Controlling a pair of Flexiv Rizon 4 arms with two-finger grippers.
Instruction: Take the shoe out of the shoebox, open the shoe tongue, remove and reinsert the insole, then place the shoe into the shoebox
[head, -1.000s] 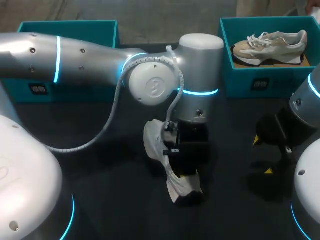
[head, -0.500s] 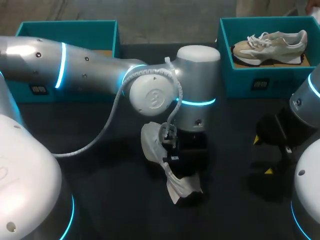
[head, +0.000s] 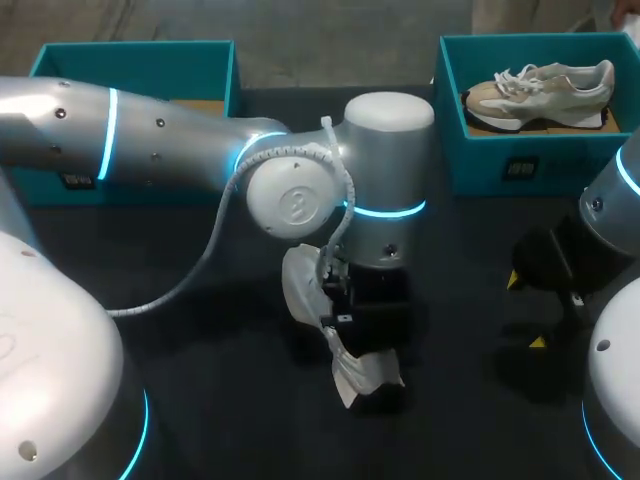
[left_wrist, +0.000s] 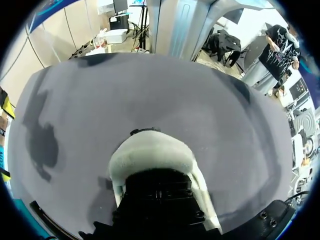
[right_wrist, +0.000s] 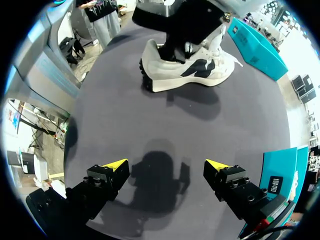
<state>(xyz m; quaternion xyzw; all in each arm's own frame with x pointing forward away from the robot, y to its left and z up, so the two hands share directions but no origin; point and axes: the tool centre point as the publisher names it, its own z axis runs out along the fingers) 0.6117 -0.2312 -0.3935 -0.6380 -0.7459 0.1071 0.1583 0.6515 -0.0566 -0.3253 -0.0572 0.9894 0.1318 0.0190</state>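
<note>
Compared with a second ago, note left arm sitting a touch further toward 8 o'clock in the head view, wrist housing lower over the shoe. Shoe barely nudged, if at all. No change at right end effector.

Position, head view:
- See white shoe on its sole mid-counter, slightly toward 6 o'clock, long axis running 11 o'clock to 5 o'clock.
- Find left end effector straight down on it from above. From the right wrist view, place it at the shoe's opening, behind the laces.
- Cannot tell whether it is clamped or merely resting. The tips are buried, and the left wrist view gives only white padding under the black body.

Key relation:
- From right end effector, read shoe at about 9 o'clock and well apart.
- In its own wrist view, see shoe dead ahead and lying broadside, toe to one side, heel to the other.
- Spread wide, holding nothing, hovering over bare counter.
- Judge left arm the one engaged, right arm the free helper. Any bracing approach meets the shoe's flank, not an end.

Containers:
- Right shoebox at 1 o'clock: holds a tan shoe, lying lengthwise.
- Left shoebox at 11 o'clock: see no shoe in the part showing; remainder hidden behind left arm.

Judge shoe out of box, tongue-or-insole stage; return not yet begun.
</note>
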